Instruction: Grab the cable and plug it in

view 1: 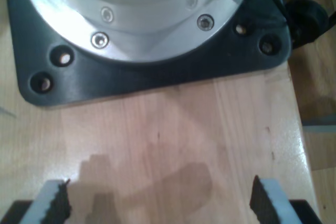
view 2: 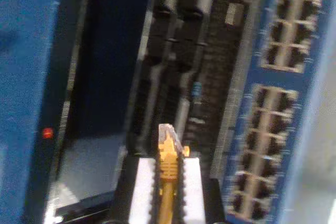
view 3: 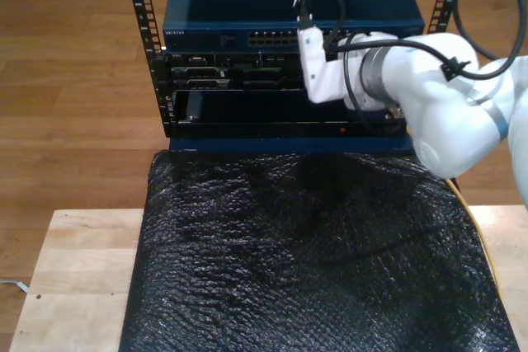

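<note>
Nearest in the second wrist view, my second claw is closed narrow on the thin yellow-orange network cable, its white pads pinching the ribbed boot just behind the small clear plastic plug, which juts out ahead of the claw tips. I judge the cable light and limp along its length, so a hold close behind the plug, as here, is the only place that steers the tip; the clear plug with its thin latch looks brittle, and the ribbed boot could twist or slide if pushed off-axis.

Beyond the plug stands the dark front of the rack-mounted network gear, and off to one side of the claw run the blue panel's rows of square ports, near the plug but not yet touching it.

My first claw is spread wide and empty, black-padded tips apart over the pale wooden bench, with a black base plate carrying a shiny metal ring further ahead.

The exterior view gives the rack's blue switch and the white arm reaching to it above a crinkled black cover, yet the plug is too small to find there; port alignment can be read from the second wrist view.
</note>
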`<move>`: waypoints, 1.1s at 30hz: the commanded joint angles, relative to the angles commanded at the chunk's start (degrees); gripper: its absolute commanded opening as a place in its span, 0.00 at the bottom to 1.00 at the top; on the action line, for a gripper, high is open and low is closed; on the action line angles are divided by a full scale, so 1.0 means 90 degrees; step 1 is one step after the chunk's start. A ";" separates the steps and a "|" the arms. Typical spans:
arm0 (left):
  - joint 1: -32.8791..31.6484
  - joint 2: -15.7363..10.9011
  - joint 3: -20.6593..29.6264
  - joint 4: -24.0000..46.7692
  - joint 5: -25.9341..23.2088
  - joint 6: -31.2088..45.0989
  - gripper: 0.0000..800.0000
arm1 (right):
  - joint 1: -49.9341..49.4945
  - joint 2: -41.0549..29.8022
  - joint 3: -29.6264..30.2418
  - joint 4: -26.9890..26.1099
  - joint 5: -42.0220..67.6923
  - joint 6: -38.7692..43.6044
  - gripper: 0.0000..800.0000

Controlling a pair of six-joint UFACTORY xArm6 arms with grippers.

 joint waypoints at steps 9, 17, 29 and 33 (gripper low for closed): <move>0.0000 0.0000 0.0000 0.0000 -0.0010 0.0000 1.00 | -0.0029 -0.0068 0.0078 0.0000 -0.0576 0.0000 0.00; 0.0000 0.0000 0.0000 0.0000 0.0000 -0.0010 1.00 | -0.0039 -0.0274 0.0254 0.0029 -0.0713 0.0020 0.00; 0.0000 0.0000 0.0000 0.0000 0.0000 0.0000 1.00 | -0.0147 -0.1035 0.1436 0.0049 -0.1426 -0.0010 0.00; 0.0000 0.0000 0.0000 0.0000 -0.0010 0.0000 1.00 | -0.0147 -0.1328 0.2149 0.0049 -0.2256 -0.0029 0.00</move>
